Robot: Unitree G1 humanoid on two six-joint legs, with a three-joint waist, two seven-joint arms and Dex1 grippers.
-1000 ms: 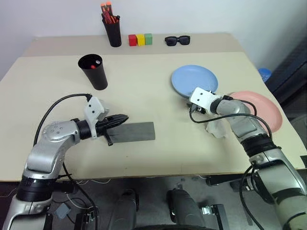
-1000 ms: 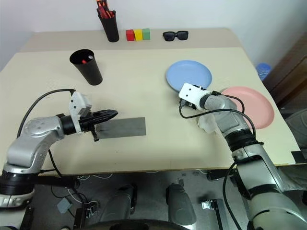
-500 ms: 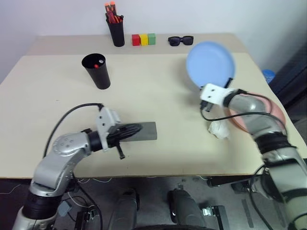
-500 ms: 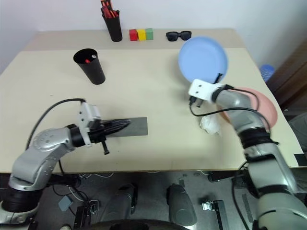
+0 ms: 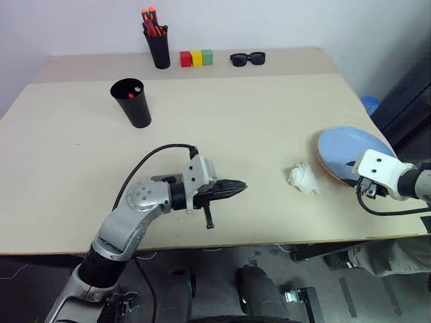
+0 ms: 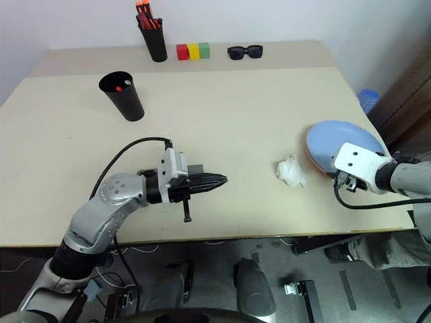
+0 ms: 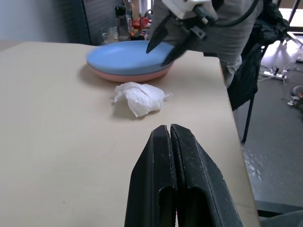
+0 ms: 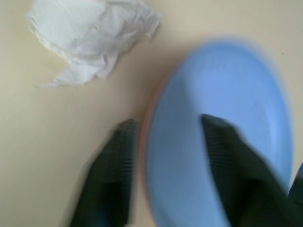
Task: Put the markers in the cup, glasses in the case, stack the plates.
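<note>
The light blue plate [image 5: 347,149] lies on the pink plate [image 7: 124,75] at the table's right edge. My right gripper [image 8: 170,184] is open, one finger over the blue plate and the other outside its rim. My left gripper [image 5: 237,186] is shut and empty, pointing toward the plates from the table's front middle. Beneath that hand, a corner of the grey case [image 6: 195,168] shows. The black cup [image 5: 133,104] stands at the back left with a red marker tip [image 5: 138,88] inside it. The glasses are at the back edge.
A crumpled white tissue [image 5: 303,178] lies between my left gripper and the plates. Along the back edge stand a black holder of orange-capped markers [image 5: 159,46], red, yellow and green blocks [image 5: 196,58] and black sunglasses [image 5: 248,58].
My right gripper lifted the blue plate, carried it right, set it on the pink plate and opened. My left gripper slid right over the case.
</note>
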